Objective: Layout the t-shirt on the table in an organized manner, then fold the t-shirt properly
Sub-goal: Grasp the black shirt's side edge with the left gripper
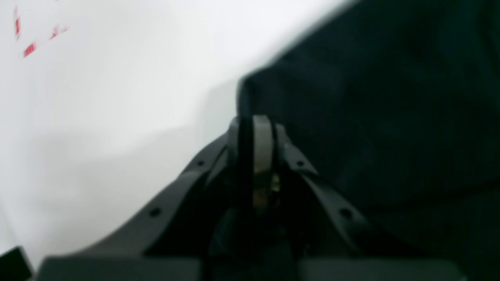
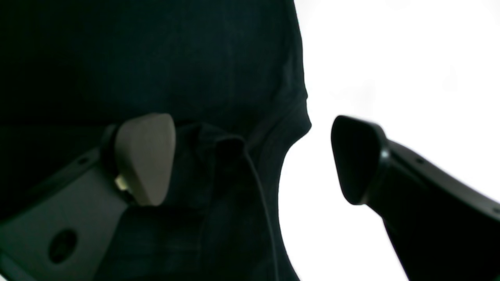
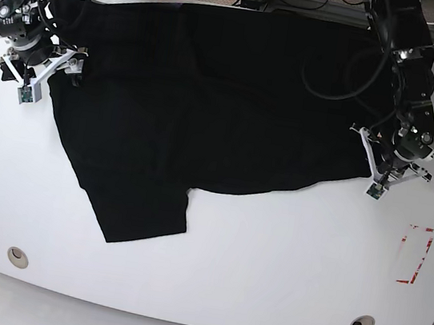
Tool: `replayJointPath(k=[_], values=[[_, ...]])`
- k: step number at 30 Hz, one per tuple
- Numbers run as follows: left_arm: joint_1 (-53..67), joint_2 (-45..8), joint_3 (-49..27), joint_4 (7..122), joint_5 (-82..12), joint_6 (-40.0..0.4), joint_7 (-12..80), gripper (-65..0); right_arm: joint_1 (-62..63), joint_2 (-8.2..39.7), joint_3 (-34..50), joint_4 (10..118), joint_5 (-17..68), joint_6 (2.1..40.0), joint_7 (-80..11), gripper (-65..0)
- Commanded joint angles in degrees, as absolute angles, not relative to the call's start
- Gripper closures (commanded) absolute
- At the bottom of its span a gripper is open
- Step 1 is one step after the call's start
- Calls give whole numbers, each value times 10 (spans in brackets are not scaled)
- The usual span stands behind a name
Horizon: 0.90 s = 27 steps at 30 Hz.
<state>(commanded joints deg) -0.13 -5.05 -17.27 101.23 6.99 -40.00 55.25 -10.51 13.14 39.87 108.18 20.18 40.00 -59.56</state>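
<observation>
Two grey holes dot the near edge of the glossy white table [image 3: 209, 275], red tape [image 3: 414, 255] marked at one side. My soft black t-shirt [image 3: 209, 105] sprawls across it — left gripper [image 1: 256, 125] pinching its edge, right gripper [image 2: 252, 158] spread wide over its hem.

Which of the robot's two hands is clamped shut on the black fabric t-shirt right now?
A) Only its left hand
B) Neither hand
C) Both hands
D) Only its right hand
A. The left hand has its fingers pressed together on an edge of the black fabric t-shirt, while the right hand stands wide open over the cloth and the glossy white table.
</observation>
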Motion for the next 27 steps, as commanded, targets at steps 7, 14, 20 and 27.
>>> replayJointPath(k=[7, 14, 20, 27], values=[[47, -51, -118, 1062, 70, -400, 553, -33, -102, 123, 398, 1082, 202, 400, -596, -612], [91, -51, -65, 1095, 70, -400, 553, -33, -95, 122, 375, 1078, 201, 400, -596, -612], [135, -53, -32, 1130, 70, -400, 553, -32, -95, 122, 367, 1077, 201, 400, -596, -612], [165, -53, -28, 1140, 71, -400, 553, -31, -94, 122, 366, 1074, 202, 400, -596, -612]])
